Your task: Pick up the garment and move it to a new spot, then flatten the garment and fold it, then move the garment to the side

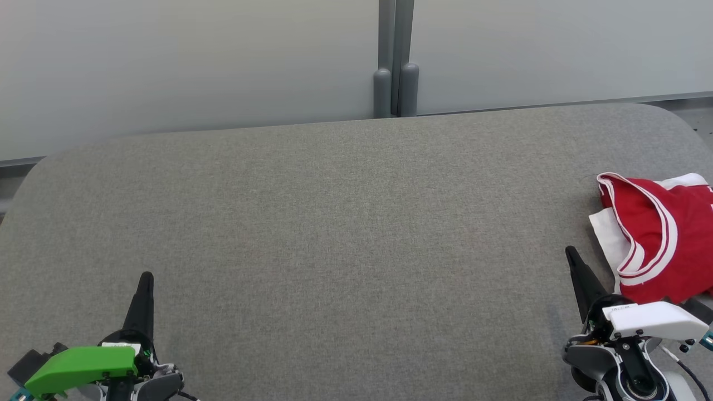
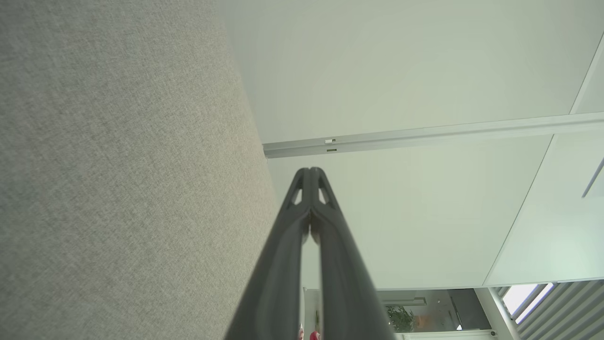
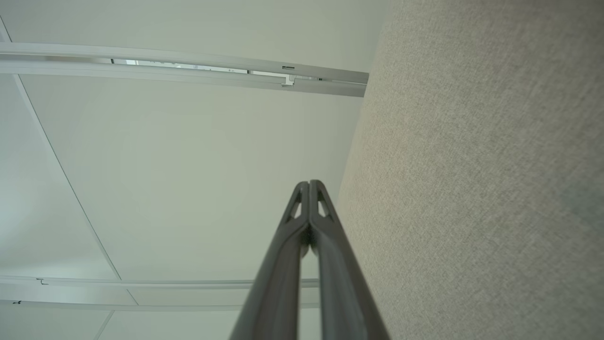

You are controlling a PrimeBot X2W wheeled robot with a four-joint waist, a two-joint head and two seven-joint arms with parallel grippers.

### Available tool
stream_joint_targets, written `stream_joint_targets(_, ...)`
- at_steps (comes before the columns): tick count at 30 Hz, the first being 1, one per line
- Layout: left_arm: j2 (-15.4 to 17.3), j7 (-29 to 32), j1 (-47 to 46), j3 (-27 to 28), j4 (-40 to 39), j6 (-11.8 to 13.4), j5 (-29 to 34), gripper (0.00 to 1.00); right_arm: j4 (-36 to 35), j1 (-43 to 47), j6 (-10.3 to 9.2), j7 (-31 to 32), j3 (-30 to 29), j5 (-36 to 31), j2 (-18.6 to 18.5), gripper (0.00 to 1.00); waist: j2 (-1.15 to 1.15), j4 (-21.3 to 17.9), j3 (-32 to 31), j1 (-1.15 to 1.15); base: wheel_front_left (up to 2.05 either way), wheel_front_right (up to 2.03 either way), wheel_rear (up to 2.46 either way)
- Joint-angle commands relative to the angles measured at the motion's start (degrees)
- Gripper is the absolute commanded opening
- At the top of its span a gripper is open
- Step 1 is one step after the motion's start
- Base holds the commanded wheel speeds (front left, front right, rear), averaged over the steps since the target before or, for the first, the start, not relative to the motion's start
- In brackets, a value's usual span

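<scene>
Garment (image 1: 663,245): red with white bands of trim, a white layer showing under its left side; it lies in a loose, layered bundle at the far right of the table (image 1: 334,223), partly cut off by the head view's edge
Left gripper (image 1: 146,277): over the table's near left part; fingers pressed together, nothing between them
Right gripper (image 1: 571,253): over the table's near right part; fingers likewise together and empty; no contact with the cloth
Handling: probably light, soft and limp; it should sag and unfold when lifted, and may slide easily on the table's grey cloth; not fragile
Where to take hold: the banded openings look the firmest; pinch through a trimmed edge, one gripper at each of two separate points, so the cloth hangs spread rather than bunched
Risk: catching only the top layer; the layers beneath would drag across the table
</scene>
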Motion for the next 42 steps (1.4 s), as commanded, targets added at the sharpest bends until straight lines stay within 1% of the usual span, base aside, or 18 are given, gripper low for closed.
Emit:
stream_joint_targets(1,-0.13,0.28,-1.17,0.63,-0.04,-0.56,-0.65,0.0,0.06,-0.78,0.03,0.14,-0.18,1.18,-0.31,0.0,0.21,0.02,0.04,0.0,0.0,0.0,0.0)
stream_joint_targets(16,-1.31,1.99,-1.47,3.06,0.44,-2.33,-4.55,0.0,0.83,-1.03,0.03,0.86,-0.64,7.2,-0.32,0.0,0.24,0.22,0.51,0.0,0.0,0.0,0.0)
stream_joint_targets(42,-1.47,2.02,-1.45,3.24,0.43,-2.19,-4.03,0.0,0.81,-0.98,0.03,0.89,-0.68,6.85,-0.25,0.0,0.24,0.22,0.51,0.0,0.0,0.0,0.0)
